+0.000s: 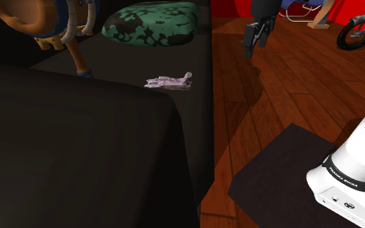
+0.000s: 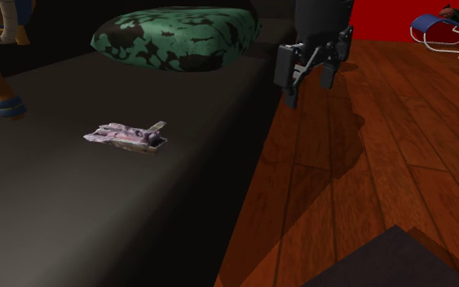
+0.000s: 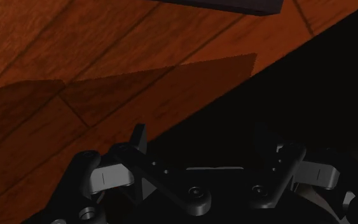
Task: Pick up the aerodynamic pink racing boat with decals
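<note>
The small pale pink racing boat, with its low pointed hull and raised tail fin (image 2: 127, 136), is found lying flat on the broad dark matte surface (image 2: 72, 212). It is placed near the edge that drops to the reddish-brown plank floor (image 2: 358, 179), and well apart from the green cushion with dark blotches (image 2: 174, 37). The all-black two-finger gripper (image 2: 309, 83) is seen hanging over the floor just beyond that edge, empty, with its fingers standing apart. The boat is not touched.

The boat is judged light and rigid, with a smooth shell that could slip. The thin fin and the nose are best avoided as the likeliest parts to break. A hold across the narrow mid-hull, closed on the two long sides, is suggested — little height is offered above the surface.

The decals are shown as darker streaks and cannot be read. On the white arm's base (image 1: 343, 186), small lettering is made out on a black band — apparently "FRANKA EMIKA".
</note>
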### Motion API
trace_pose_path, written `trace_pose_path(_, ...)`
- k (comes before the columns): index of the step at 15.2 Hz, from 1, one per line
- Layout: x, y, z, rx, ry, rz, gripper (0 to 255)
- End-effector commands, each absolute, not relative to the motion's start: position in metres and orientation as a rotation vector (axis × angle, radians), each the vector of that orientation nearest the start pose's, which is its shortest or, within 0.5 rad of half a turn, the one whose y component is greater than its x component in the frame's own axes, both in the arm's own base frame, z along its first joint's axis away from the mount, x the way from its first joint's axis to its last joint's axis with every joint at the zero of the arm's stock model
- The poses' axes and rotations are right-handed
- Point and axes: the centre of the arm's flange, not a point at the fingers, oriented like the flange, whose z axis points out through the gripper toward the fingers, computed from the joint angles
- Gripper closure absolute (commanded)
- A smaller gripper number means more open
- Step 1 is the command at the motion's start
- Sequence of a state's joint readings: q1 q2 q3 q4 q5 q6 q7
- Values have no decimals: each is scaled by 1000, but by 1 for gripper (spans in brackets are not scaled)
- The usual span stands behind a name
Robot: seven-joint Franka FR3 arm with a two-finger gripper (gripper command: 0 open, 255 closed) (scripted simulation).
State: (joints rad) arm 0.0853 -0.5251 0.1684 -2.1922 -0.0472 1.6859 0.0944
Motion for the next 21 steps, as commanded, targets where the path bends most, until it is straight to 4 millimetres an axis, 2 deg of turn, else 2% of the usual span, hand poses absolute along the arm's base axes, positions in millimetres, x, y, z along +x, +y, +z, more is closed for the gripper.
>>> trace_pose_path(1,394,133,589,-3251,-312,-51,0)
trace_pose_path(11,431,258,596,-3185,-694,-33,0)
trace_pose_path(21,438,388,602,-3073,-1063,-15,0)
